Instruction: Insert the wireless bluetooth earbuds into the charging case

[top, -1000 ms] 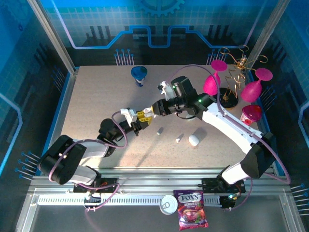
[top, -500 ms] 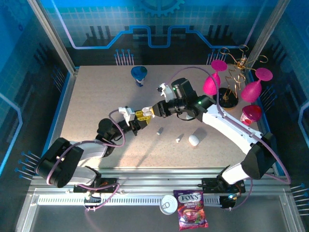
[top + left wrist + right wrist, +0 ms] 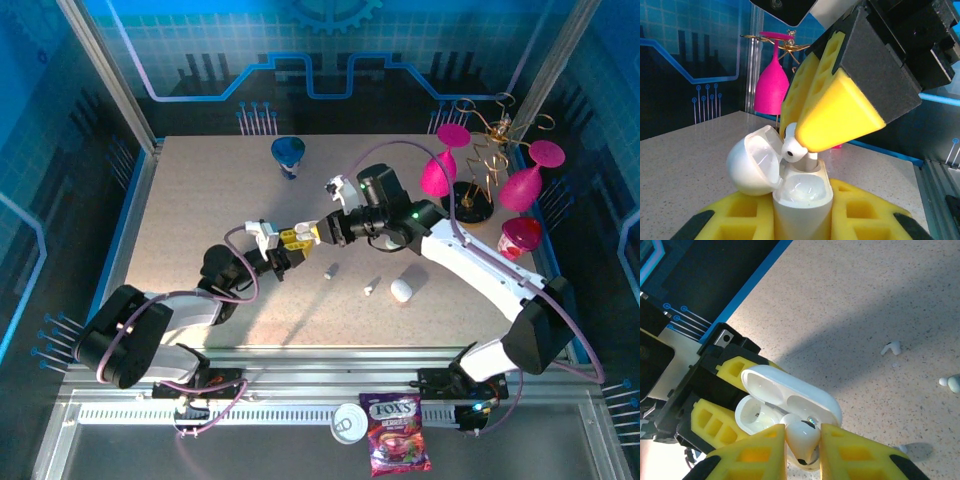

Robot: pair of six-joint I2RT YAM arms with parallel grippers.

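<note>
The right gripper (image 3: 801, 440) pinches an earbud (image 3: 791, 148), stem down, into the open charging case (image 3: 790, 396). The left gripper (image 3: 801, 220) clamps that case above the table (image 3: 200, 200). Both arms have barely shifted over the last second, and two loose earbuds (image 3: 329, 270) lie nearby.

A pebble-shaped white charging case (image 3: 802, 197) is held upright above mid-table, its lid swung open. A glossy white stemmed earbud (image 3: 791, 148) stands stem-down, partly seated in its well. Near-right of it, a loose earbud (image 3: 330, 270) and another earbud (image 3: 370, 288) lie on the table, with a closed white case (image 3: 401, 290) just beyond.
</note>
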